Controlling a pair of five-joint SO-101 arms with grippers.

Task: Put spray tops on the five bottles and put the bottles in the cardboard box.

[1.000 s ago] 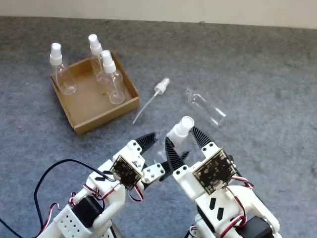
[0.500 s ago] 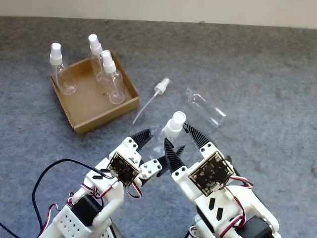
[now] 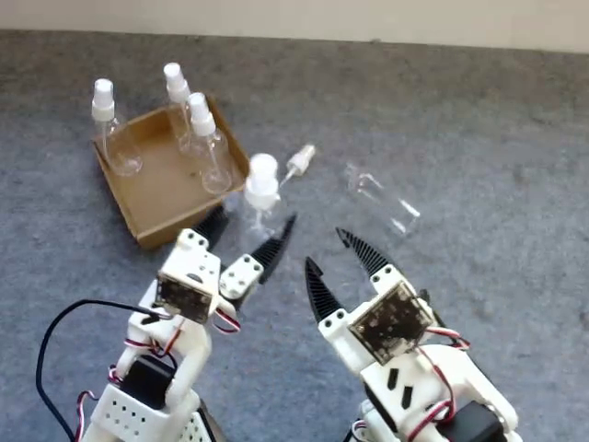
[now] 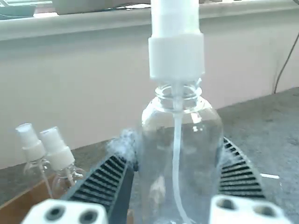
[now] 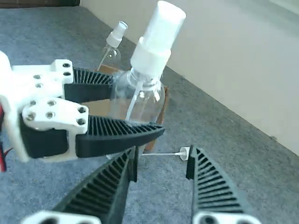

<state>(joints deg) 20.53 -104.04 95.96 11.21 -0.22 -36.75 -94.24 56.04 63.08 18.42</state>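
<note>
1. One grey carpeted table surface (image 3: 488, 129) carries everything.
2. One cardboard box (image 3: 166, 189) sits at the far left of the high view, open side up.
3. Two arms stand side by side at the near edge.
   - The left gripper (image 3: 256, 221) has its two ribbed fingers closed around the body of a clear bottle.
   - The right gripper (image 3: 324, 249) is partly open with nothing between its fingers, and sits just beside the left one.
4. There are five clear bottles.
   - Three capped bottles stand upright inside the box: one in the far left corner (image 3: 118, 147), one at the far side (image 3: 178, 106) and one near the right wall (image 3: 212, 157).
   - The held bottle (image 3: 261, 195) is upright in the left gripper, just beside the box's nearest right corner, with a white spray top fitted.
   - One uncapped bottle (image 3: 382, 203) lies on its side on the carpet, well to the right of the box.
5. One loose spray top (image 3: 299, 161) lies on the carpet between the box and the lying bottle. Its thin dip tube points toward the grippers.
</note>
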